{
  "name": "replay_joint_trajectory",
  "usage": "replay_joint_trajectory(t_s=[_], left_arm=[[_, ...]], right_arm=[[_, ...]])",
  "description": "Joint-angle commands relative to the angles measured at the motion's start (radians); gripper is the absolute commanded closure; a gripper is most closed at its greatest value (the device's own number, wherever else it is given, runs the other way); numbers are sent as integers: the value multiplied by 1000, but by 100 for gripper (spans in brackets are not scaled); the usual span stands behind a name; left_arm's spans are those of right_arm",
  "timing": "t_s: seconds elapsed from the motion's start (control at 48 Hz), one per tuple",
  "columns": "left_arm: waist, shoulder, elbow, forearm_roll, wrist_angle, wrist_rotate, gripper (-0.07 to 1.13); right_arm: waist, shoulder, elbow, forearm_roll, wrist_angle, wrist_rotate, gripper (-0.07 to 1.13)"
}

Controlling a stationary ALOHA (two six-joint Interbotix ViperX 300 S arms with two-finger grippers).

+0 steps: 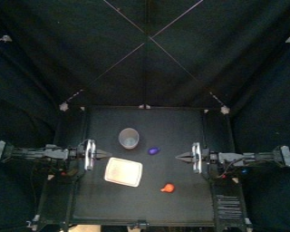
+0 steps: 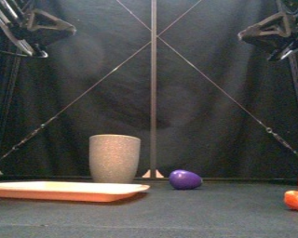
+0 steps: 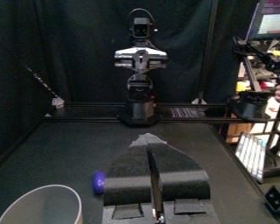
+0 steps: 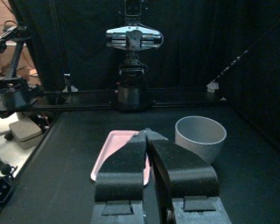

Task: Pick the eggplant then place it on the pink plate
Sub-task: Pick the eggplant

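Note:
A small purple eggplant point(image 1: 152, 150) lies on the table just right of the tall grey cup point(image 1: 130, 138); in the front view the eggplant point(image 2: 185, 179) rests on its side. The pink plate point(image 1: 123, 170) lies flat in front of the cup. My left gripper point(image 1: 97, 157) hovers at the plate's left side, shut and empty. My right gripper point(image 1: 180, 158) hangs right of the eggplant, also shut and empty. The left wrist view shows the eggplant point(image 3: 98, 181) beside the closed jaws. The right wrist view shows the plate point(image 4: 115, 154) behind its closed jaws.
An orange-red toy point(image 1: 167, 188) lies near the front, right of the plate, and shows at the right edge of the front view point(image 2: 297, 197). The grey cup point(image 2: 115, 158) stands upright behind the plate point(image 2: 64, 191).

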Motion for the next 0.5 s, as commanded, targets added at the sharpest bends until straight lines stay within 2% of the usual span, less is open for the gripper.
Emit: replay_joint_trajectory(t_s=[0.021, 0.146, 0.333, 0.417, 0.5], left_arm=[[20, 2, -21, 2, -3, 6, 108], [21, -6, -21, 12, -5, 8, 110], [21, -12, -18, 52, -3, 6, 109], [20, -14, -17, 67, -2, 6, 109], [21, -15, -12, 74, 0, 6, 109]], right_arm=[[-12, 31, -17, 5, -17, -2, 106], [-72, 106, -23, 12, -20, 3, 104], [-141, 327, -84, -15, -9, -14, 99], [-160, 417, -121, -58, 3, -9, 92], [-172, 492, -158, -92, 20, 2, 80]])
